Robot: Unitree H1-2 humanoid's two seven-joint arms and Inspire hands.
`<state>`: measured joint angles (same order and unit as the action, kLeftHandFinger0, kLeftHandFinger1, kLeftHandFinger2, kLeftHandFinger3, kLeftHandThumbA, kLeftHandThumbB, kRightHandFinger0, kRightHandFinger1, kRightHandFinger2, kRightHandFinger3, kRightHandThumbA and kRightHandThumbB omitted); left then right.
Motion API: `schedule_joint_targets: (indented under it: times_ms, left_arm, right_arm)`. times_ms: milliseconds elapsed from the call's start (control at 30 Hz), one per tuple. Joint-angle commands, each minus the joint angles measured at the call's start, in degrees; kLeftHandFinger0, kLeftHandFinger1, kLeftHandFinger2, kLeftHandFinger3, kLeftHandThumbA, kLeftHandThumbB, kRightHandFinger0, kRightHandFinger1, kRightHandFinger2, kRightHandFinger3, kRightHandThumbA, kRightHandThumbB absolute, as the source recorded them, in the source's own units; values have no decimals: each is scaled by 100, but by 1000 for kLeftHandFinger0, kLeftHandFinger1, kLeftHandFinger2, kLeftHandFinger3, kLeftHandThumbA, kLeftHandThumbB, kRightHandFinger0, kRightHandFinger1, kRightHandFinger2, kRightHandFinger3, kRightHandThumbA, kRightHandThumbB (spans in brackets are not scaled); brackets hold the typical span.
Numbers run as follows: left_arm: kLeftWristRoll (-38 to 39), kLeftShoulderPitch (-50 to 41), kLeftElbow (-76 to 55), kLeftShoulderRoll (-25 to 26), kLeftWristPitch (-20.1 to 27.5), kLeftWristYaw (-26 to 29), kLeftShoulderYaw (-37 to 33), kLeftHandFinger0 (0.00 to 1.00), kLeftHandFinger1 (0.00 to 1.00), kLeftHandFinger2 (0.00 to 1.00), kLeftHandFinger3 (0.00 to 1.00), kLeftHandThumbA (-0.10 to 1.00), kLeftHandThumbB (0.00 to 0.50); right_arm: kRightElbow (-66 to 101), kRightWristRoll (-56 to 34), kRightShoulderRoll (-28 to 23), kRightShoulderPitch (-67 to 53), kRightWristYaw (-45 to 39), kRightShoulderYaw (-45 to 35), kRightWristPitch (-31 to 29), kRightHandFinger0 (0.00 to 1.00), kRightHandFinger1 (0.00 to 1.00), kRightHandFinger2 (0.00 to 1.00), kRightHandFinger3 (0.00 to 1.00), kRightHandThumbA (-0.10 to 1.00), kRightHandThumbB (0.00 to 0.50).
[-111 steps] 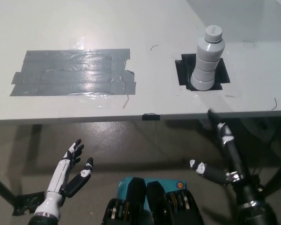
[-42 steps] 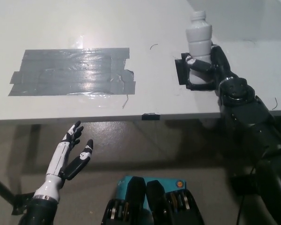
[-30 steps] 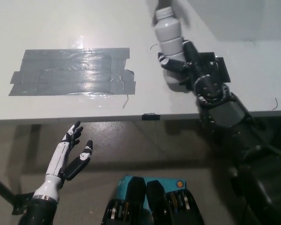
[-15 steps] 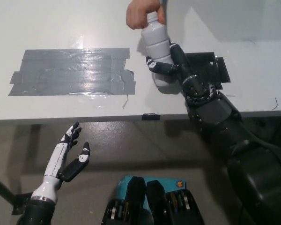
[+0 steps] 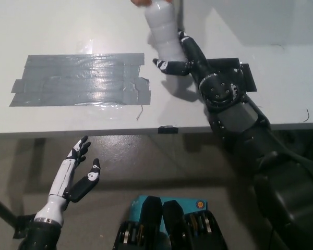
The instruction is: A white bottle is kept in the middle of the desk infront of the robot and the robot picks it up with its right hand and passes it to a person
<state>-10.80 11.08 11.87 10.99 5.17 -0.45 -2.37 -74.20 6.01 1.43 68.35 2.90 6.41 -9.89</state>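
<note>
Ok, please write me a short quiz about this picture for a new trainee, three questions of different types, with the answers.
1. True or false: the white bottle stands on the black tape patch.
2. Which hand grips the bottle? A) the white left hand B) the black right hand C) neither
3. Fill in: at the top edge a person's hand touches the bottle's ____.

Key: 1 false, it is lifted and tilted, left of the patch. 2 C; the right hand is open, and the left hand rests open below the desk edge. 3 top.
</note>
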Motion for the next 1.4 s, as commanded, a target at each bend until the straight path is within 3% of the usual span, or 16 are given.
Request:
schedule_joint_targets:
  times_ms: [0,167,400,533,633,800,833,867,900,967,1000,1033,1100,1367]
  left_arm:
    - [-5,63,-177,90,2,-36,27,1000,1000,1000,1000,400,34]
    - [7,125,-164,71,-71,-32,37,1000,1000,1000,1000,380,12]
    - [17,136,-71,107,136,-11,44,1000,1000,1000,1000,351,11]
    - [-24,118,-43,114,172,5,27,1000,1000,1000,1000,371,5]
    - [-34,81,-50,105,186,1,8,1000,1000,1000,1000,350,0]
    - [5,117,-58,62,113,-9,14,1000,1000,1000,1000,366,12]
    - [-7,131,-57,71,105,-5,15,1000,1000,1000,1000,370,9]
    - [-6,147,-51,79,109,-5,19,1000,1000,1000,1000,371,10]
    - [18,176,-41,82,124,-11,31,1000,1000,1000,1000,370,10]
    - [36,205,-17,84,140,-13,41,1000,1000,1000,1000,365,8]
    - [31,204,-17,89,141,-17,36,1000,1000,1000,1000,365,19]
    - [29,199,-21,89,155,-19,32,1000,1000,1000,1000,361,12]
    - [15,190,-29,105,153,-31,21,1000,1000,1000,1000,360,9]
    - [14,195,30,84,225,-28,-2,1000,1000,1000,1000,326,2]
  right_arm:
    - [444,53,-139,171,-157,42,-491,1000,1000,1000,1000,788,500]
    - [1785,146,-333,-349,-1,29,-468,1000,1000,1000,1000,794,492]
    - [4985,89,-662,-1614,-439,4,482,1000,1000,1000,1000,881,500]
    - [6357,190,-850,-2401,-559,63,481,1000,1000,1000,1000,792,423]
    - [6899,343,-954,-2931,-576,114,430,1000,1000,1000,1000,763,414]
    - [7284,384,-1057,-3457,-550,69,488,1000,1000,1000,1000,829,379]
    - [7327,242,-1062,-3569,-589,43,444,1000,1000,1000,1000,840,307]
    - [7348,144,-1071,-3684,-617,27,405,1000,1000,1000,1000,872,278]
    - [7356,87,-1080,-3818,-627,14,433,1000,1000,1000,1000,924,267]
    - [7390,51,-1095,-3897,-646,13,516,1000,1000,1000,1000,933,259]
    - [7396,23,-1102,-3994,-650,7,532,1000,1000,1000,1000,911,228]
    - [7384,-36,-1090,-4099,-638,-19,520,1000,1000,1000,1000,913,241]
    - [7248,-176,-1074,-4287,-629,-69,415,1000,1000,1000,1000,908,198]
    - [6354,1,-964,-4503,-440,-97,64,1000,1000,1000,1000,867,209]
